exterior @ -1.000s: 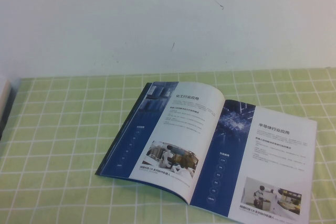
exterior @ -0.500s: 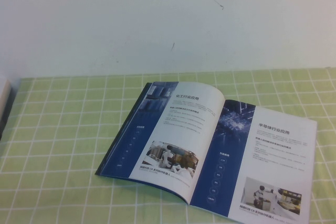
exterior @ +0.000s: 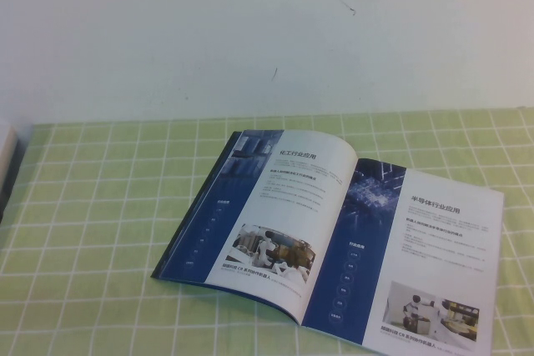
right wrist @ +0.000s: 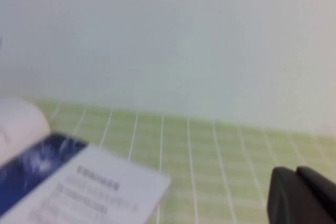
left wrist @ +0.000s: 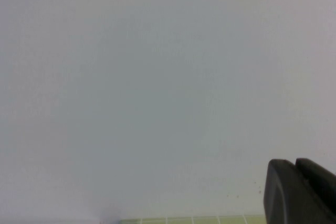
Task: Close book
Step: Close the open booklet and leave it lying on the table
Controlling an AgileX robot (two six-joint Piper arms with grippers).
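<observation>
Lower right of the frame, on the checked counter (exterior: 83, 206), the book (exterior: 334, 239) lies open. Left tool (left wrist: 299, 192) faces the wall (left wrist: 157, 77); right tool (right wrist: 299, 195) hovers near the book; both grips: cannot tell.

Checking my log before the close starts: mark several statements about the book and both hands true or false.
1. The glossy blue-and-white paper book lies open on the green checked tablecloth. True.
2. The right hand grips a page. False: it is clear of the book, touching nothing.
3. The left hand points at the pale wall, with no book in its view. True.
4. Both hands show in the high view. False: neither does; only the wrist views show them.
</observation>
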